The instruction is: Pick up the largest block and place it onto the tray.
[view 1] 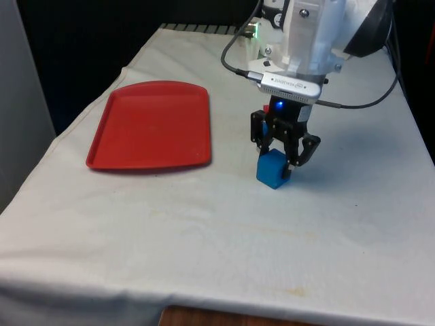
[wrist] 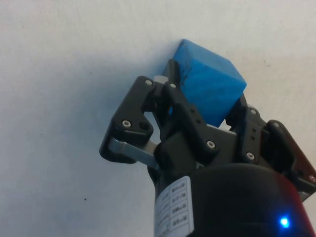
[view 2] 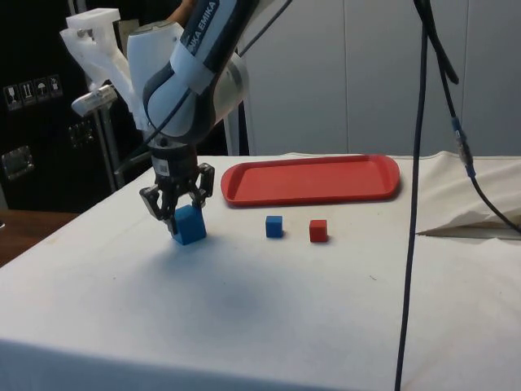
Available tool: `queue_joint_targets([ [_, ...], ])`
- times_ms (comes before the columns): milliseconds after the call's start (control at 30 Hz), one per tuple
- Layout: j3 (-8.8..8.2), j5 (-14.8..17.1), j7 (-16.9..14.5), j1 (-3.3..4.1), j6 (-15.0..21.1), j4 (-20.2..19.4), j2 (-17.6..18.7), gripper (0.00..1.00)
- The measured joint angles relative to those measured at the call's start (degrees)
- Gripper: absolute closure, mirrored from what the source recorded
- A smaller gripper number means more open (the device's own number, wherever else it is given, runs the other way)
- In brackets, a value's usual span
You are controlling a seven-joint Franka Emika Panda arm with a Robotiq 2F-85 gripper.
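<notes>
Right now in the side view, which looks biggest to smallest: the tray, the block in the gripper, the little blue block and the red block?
1. Tray
2. Big blue block, between the gripper's fingers
3. Little blue block and red block: they look alike in size, so I won't rank them.

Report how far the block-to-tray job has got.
Done: the gripper has reached the large blue block, its fingers either side of it. In hand: the grasp, with the block at cloth level. Left: lifting it and carrying it to the red tray, which holds nothing. The small blue block and small red block lie untouched.
</notes>
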Motion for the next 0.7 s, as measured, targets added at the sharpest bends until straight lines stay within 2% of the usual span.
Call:
queue_joint_targets([
  [300, -0.74, -0.5, -0.3, 0.11, -0.6, 0.1, -1.6, 0.98],
  [700, -2.23, -5.0, -0.1, 0.17, -3.8, -1.1, -7.2, 0.98],
])
